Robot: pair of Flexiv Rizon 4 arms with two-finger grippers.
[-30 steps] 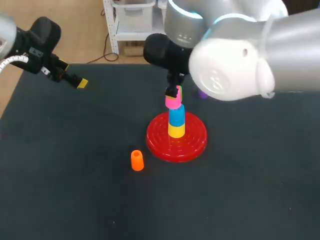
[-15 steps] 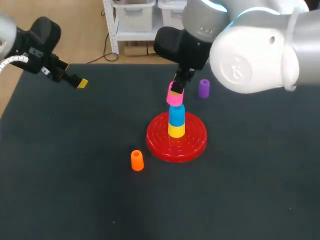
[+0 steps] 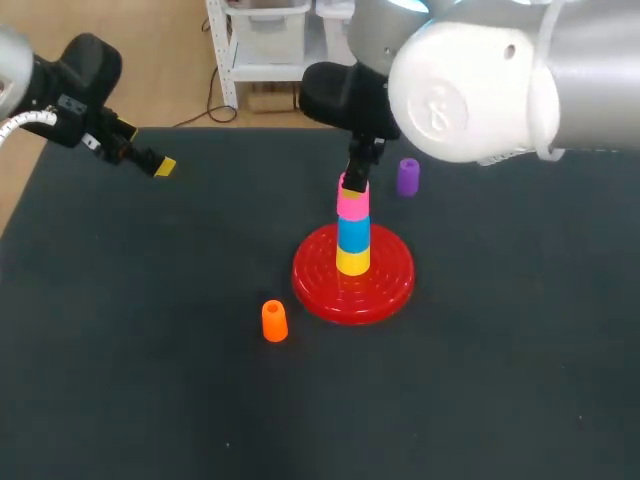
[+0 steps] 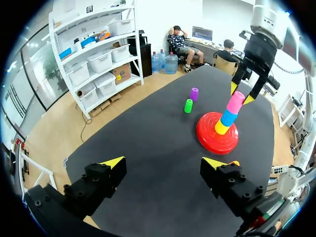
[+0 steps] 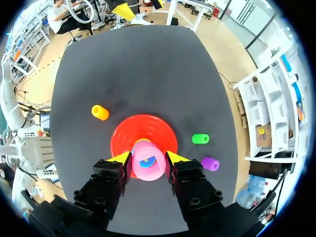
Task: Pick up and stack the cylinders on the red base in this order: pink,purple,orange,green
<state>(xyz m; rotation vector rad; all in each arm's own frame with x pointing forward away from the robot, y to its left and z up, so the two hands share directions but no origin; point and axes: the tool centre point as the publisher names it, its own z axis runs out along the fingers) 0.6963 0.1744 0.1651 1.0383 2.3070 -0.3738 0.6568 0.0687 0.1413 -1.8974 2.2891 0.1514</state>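
A pink cylinder sits upright on a blue cylinder and a yellow one, stacked on the red base. My right gripper comes down from above and is shut on the pink cylinder, one finger on each side. The purple cylinder stands behind the base, to its right. The orange cylinder stands in front of the base, to its left. Beside the purple one lies the green cylinder, hidden in the head view. My left gripper hangs open and empty at the far left.
The table is a dark mat. Its front half holds only the orange cylinder. My right arm looms large over the back right, covering the table there.
My right gripper has carried the pink cylinder from a tilt above the stack to upright on the blue cylinder. The arm shifted, uncovering the purple cylinder. The left arm stayed still.
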